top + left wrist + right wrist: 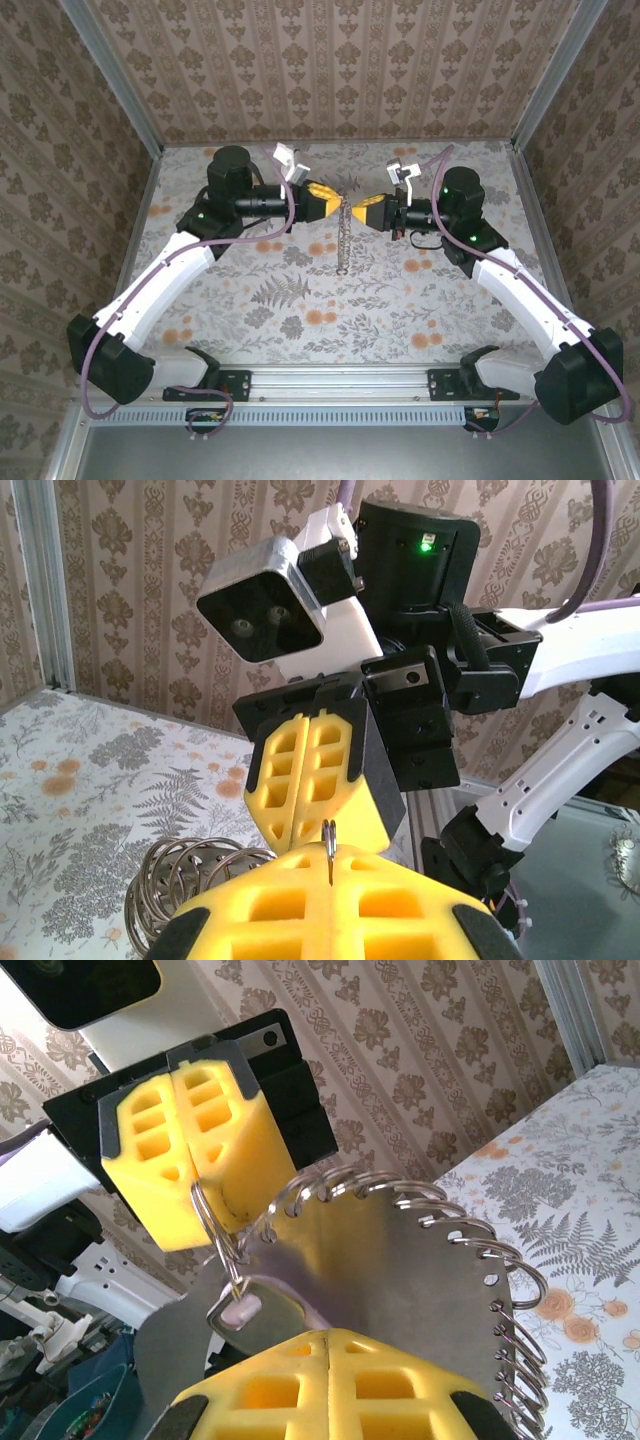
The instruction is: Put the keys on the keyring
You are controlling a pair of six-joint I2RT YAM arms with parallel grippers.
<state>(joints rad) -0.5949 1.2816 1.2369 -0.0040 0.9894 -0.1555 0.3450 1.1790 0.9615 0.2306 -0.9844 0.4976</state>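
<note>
Both grippers meet tip to tip mid-air above the table (420,310). Left gripper (335,198) is fully closed, pinching the keyring (203,1215) wire in its seam. Right gripper (360,209) is closed too, with flat metal at its tips; it holds nothing. The keys (345,240) hang as a chain between them.

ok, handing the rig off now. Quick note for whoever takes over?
Left tool: shut on the keyring, raised over mid-table.
Right tool: shut, tip to tip with the left, holding nothing.
Keys: hang as a chain below the two tools.
Done: keyring gripped.
Left: can't tell if any key is threaded; thread them and check.
</note>
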